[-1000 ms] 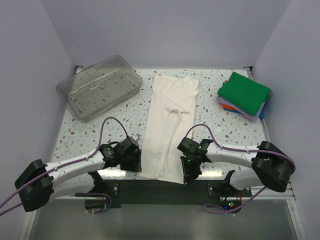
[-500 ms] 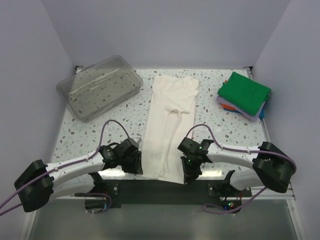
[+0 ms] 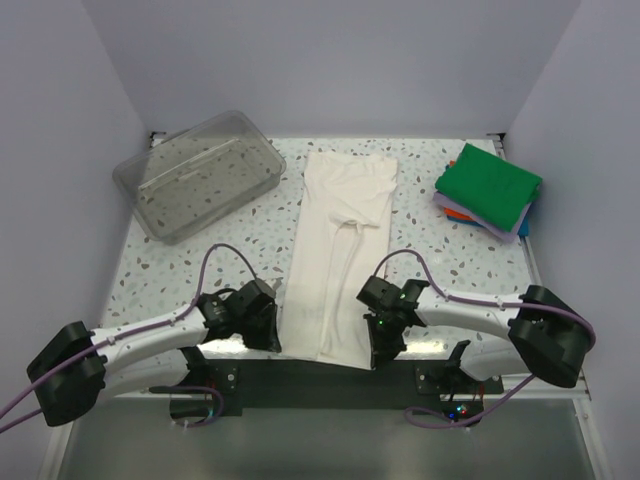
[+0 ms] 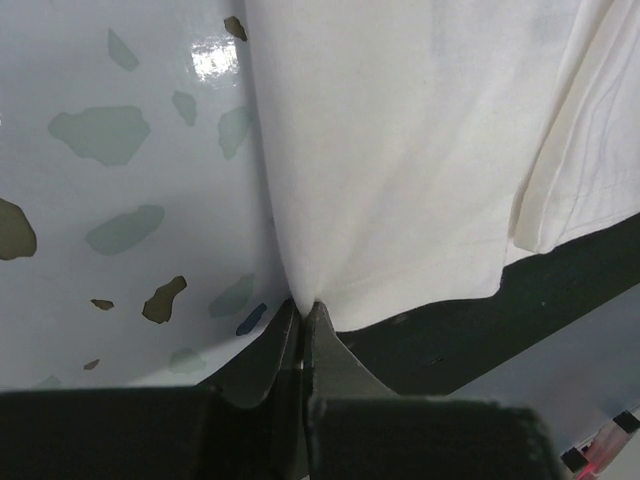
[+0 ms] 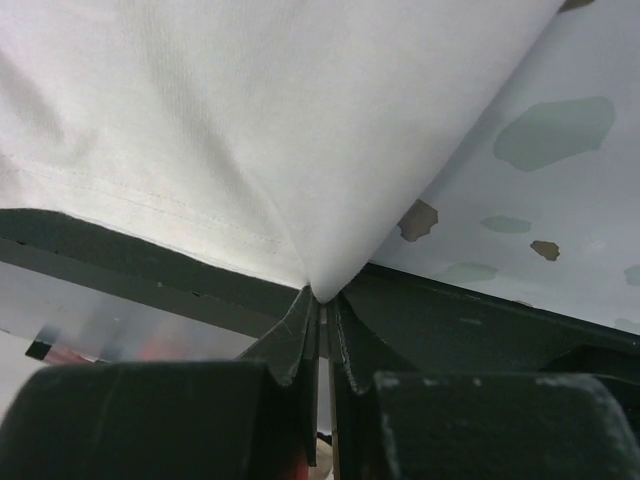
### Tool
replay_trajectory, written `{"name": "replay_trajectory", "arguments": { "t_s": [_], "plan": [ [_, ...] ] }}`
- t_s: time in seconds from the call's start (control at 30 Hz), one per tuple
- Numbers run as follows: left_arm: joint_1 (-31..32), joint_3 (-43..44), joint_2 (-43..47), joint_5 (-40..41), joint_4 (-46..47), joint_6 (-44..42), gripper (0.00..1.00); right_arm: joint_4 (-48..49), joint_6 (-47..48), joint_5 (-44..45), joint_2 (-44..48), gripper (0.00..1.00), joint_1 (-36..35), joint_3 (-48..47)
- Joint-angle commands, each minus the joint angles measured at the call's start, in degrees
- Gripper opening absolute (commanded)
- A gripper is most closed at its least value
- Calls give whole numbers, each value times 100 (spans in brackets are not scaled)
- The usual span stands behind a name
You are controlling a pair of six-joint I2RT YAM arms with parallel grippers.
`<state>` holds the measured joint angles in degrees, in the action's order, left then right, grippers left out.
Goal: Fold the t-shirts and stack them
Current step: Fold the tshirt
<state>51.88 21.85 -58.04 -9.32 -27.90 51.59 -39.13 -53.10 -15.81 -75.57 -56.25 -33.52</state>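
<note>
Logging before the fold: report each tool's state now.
Left tool: closed on the cream t-shirt, near left corner.
Right tool: closed on its near right corner.

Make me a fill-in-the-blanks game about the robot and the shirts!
The left pincer is shut on a corner of the ____ t-shirt.
The right pincer is ____ on that t-shirt too.
The top shirt of the pile is ____.
The clear tub sits at the far ____ of the table.
Missing words: cream-white, shut, green, left.
</note>
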Motion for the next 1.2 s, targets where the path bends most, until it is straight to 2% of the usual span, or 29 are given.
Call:
{"name": "replay_trajectory", "arguments": {
  "t_s": [0.0,0.2,0.37,0.5,0.67,0.97,1.17],
  "plan": [
    [24,-40,100,-140,-93,70,0,-427,-16,70,244,0,-35,-155],
    [15,390,267,70,-417,61,0,-945,-95,184,604,0,-26,-488],
    [15,1110,214,448,-795,-44,0,-1482,-218,578,868,0,-26,-954],
    [-2,1594,92,659,-796,-123,0,-1886,-253,1026,913,0,-26,-1463],
    [-177,1972,-251,791,-595,-246,0,-1931,-166,1423,746,0,87,-1798],
    [-959,2140,-673,599,327,-536,0,-1545,405,1564,368,0,1176,-2027],
    [-1101,2517,-1332,624,794,-755,0,-1378,933,1896,-229,0,1651,-2553]
  ]
}}
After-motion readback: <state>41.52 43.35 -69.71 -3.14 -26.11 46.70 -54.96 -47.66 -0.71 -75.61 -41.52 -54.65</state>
